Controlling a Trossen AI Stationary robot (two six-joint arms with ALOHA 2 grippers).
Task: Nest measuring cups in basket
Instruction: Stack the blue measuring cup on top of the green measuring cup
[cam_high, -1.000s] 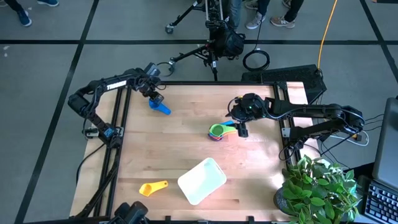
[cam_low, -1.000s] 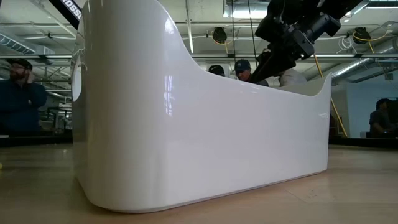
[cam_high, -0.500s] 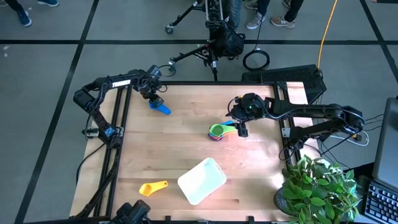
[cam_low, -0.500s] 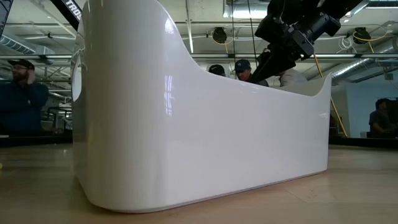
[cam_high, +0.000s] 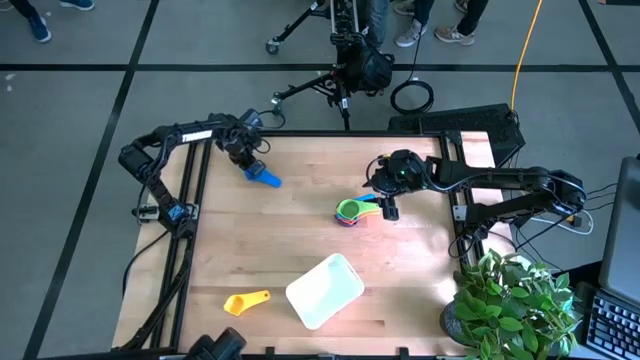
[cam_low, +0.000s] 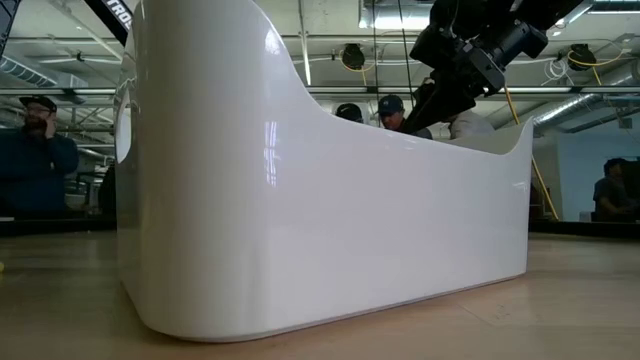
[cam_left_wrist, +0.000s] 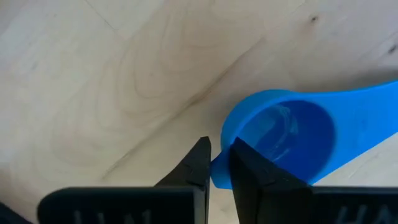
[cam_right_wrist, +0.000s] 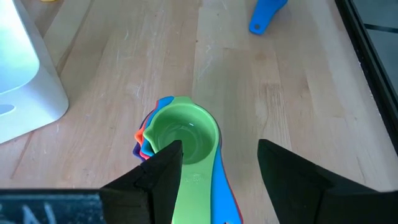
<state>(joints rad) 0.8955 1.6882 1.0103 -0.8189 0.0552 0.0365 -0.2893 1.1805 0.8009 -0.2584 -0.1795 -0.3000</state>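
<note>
A blue measuring cup (cam_high: 264, 178) lies at the table's far left with its mouth up, and my left gripper (cam_high: 247, 163) is shut on it. A nested stack of cups (cam_high: 350, 211), green on top (cam_right_wrist: 183, 137), stands right of the table's middle. My right gripper (cam_right_wrist: 217, 165) hangs open over the stack's handles, one finger on either side. A yellow cup (cam_high: 245, 301) lies alone near the front left. The white basket (cam_high: 325, 290) stands on the table near the front edge, turned askew. My left gripper pinches the blue cup's rim (cam_left_wrist: 219, 175) on the side opposite the handle (cam_left_wrist: 373, 102). One finger (cam_left_wrist: 252, 171) stands over the bowl's inside and the other (cam_left_wrist: 198, 163) is outside. The fingers come from above, pointing down. The cup stays mouth up, close to the wood.
In the low view the basket (cam_low: 300, 200) fills most of the picture, with people in the room behind. A potted plant (cam_high: 510, 305) stands off the table's front right corner. Bare wood lies between the stack and the basket.
My left gripper has come down on the blue cup and taken hold of its rim. The cup has slid a little toward the table's right and near edges.
</note>
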